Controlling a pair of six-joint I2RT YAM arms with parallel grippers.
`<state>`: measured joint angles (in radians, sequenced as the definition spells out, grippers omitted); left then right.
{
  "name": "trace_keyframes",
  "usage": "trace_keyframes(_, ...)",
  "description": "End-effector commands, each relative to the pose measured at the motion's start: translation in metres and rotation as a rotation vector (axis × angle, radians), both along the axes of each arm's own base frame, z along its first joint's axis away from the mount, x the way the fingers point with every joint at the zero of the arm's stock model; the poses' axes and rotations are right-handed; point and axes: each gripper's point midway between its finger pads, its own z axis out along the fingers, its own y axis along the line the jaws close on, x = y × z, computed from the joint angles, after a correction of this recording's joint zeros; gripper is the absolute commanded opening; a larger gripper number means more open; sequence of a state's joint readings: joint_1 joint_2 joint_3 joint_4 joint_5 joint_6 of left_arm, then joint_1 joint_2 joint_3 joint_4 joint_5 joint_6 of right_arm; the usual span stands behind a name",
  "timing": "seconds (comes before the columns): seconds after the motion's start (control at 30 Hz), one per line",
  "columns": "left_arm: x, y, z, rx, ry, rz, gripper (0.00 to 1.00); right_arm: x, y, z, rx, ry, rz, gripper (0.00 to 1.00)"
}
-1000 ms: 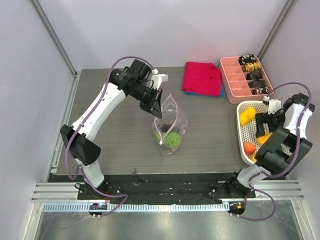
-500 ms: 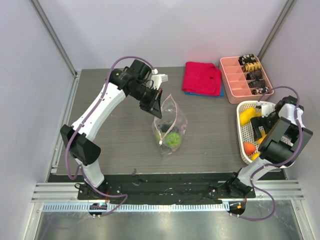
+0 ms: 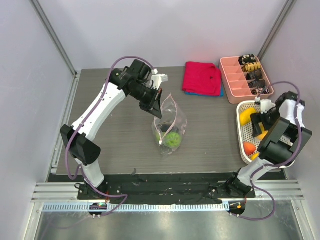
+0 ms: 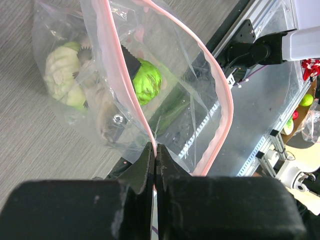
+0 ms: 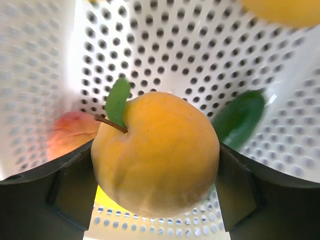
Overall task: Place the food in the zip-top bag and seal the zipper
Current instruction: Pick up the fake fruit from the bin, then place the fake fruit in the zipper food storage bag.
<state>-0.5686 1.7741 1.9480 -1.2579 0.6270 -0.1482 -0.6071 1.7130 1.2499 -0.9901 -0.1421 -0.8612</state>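
My left gripper point(image 3: 156, 108) is shut on the pink zipper strip point(image 4: 122, 95) and holds the clear zip-top bag point(image 3: 170, 128) up by its mouth, which gapes open. Green round foods point(image 4: 148, 80) lie inside the bag, on the table. My right gripper point(image 3: 261, 130) is inside the white perforated basket point(image 3: 242, 131), shut on an orange fruit point(image 5: 157, 150) with a green leaf. Its fingers point(image 5: 75, 185) press both sides of the fruit. A red-orange fruit point(image 5: 70, 135), a dark green cucumber-like piece point(image 5: 240, 117) and a yellow fruit point(image 3: 246, 116) lie in the basket.
A folded red cloth point(image 3: 202, 78) lies at the back of the table. A pink divided tray point(image 3: 235, 82) with dark small items stands at the back right, just behind the basket. The basket sits against the table's right edge.
My right wrist has shifted and turned over the basket, with the gripper staying low among the fruits. The left arm and the bag have not moved.
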Motion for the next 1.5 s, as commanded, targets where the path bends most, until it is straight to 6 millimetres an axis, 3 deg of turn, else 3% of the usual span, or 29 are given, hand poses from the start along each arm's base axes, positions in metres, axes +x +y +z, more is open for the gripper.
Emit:
trace_keyframes(0.0, 0.002, 0.002, 0.001, 0.003, -0.016, -0.005, 0.0, 0.037, 0.031, 0.098, 0.089, -0.227, 0.029, 0.62)
trace_keyframes(0.03, 0.003, 0.002, 0.0, 0.001, -0.018, -0.004, 0.0, 0.042, 0.044, 0.113, 0.127, -0.259, 0.045, 0.61)
trace_keyframes(0.07, 0.002, 0.002, 0.0, 0.002, -0.013, -0.001, 0.0, 0.039, 0.07, 0.126, 0.202, -0.243, 0.065, 0.6)
trace_keyframes(0.1, 0.002, 0.001, 0.0, 0.001, -0.01, -0.002, 0.0, 0.054, 0.093, 0.155, 0.274, -0.332, 0.105, 0.59)
trace_keyframes(0.13, 0.002, 0.001, -0.001, 0.001, -0.009, -0.001, 0.0, 0.057, 0.112, 0.171, 0.314, -0.362, 0.127, 0.59)
trace_keyframes(0.17, 0.003, 0.001, -0.002, 0.002, -0.006, 0.0, 0.0, 0.059, 0.149, 0.187, 0.384, -0.364, 0.165, 0.59)
trace_keyframes(0.23, 0.003, 0.001, -0.002, 0.003, -0.003, 0.001, 0.0, 0.065, 0.198, 0.233, 0.495, -0.478, 0.228, 0.59)
trace_keyframes(0.27, 0.003, 0.0, -0.001, 0.001, -0.006, 0.001, 0.0, 0.071, 0.236, 0.251, 0.548, -0.533, 0.324, 0.59)
trace_keyframes(0.33, 0.004, 0.0, -0.002, 0.002, -0.002, 0.002, 0.0, 0.066, 0.283, 0.287, 0.713, -0.581, 0.327, 0.59)
trace_keyframes(0.37, 0.004, 0.0, -0.002, 0.0, 0.002, 0.003, 0.0, 0.069, 0.301, 0.318, 0.739, -0.716, 0.399, 0.59)
trace_keyframes(0.4, 0.003, -0.001, -0.001, -0.004, 0.006, 0.0, 0.0, 0.056, 0.336, 0.323, 0.851, -0.666, 0.396, 0.59)
trace_keyframes(0.43, 0.003, -0.001, -0.001, -0.006, 0.01, 0.001, 0.0, 0.065, 0.351, 0.346, 0.878, -0.8, 0.469, 0.59)
trace_keyframes(0.47, 0.004, -0.002, -0.002, -0.005, 0.012, 0.002, 0.0, 0.048, 0.364, 0.365, 0.933, -0.843, 0.479, 0.59)
trace_keyframes(0.5, 0.004, -0.002, -0.003, -0.005, 0.016, 0.002, 0.0, 0.038, 0.39, 0.35, 0.992, -0.793, 0.504, 0.59)
trace_keyframes(0.53, 0.004, -0.002, -0.003, -0.005, 0.017, 0.003, 0.0, 0.036, 0.402, 0.363, 1.043, -0.837, 0.497, 0.59)
trace_keyframes(0.6, 0.004, -0.003, -0.003, -0.007, 0.018, 0.002, 0.0, 0.018, 0.436, 0.353, 1.075, -0.794, 0.552, 0.58)
trace_keyframes(0.73, 0.004, -0.004, -0.002, -0.012, 0.024, 0.006, 0.0, 0.014, 0.468, 0.336, 1.045, -0.813, 0.626, 0.57)
trace_keyframes(1.03, 0.003, -0.004, 0.004, -0.064, 0.072, 0.011, 0.0, 0.002, 0.499, 0.278, 0.908, -0.785, 0.786, 0.53)
trace_keyframes(1.2, 0.006, 0.004, 0.009, -0.086, 0.089, 0.029, 0.0, 0.02, 0.48, 0.233, 0.703, -0.808, 0.795, 0.51)
trace_keyframes(1.4, 0.003, 0.009, 0.011, -0.085, 0.08, 0.03, 0.0, 0.032, 0.452, 0.21, 0.507, -0.794, 0.749, 0.53)
trace_keyframes(1.47, 0.002, 0.009, 0.011, -0.085, 0.082, 0.028, 0.0, 0.045, 0.439, 0.207, 0.414, -0.81, 0.694, 0.66)
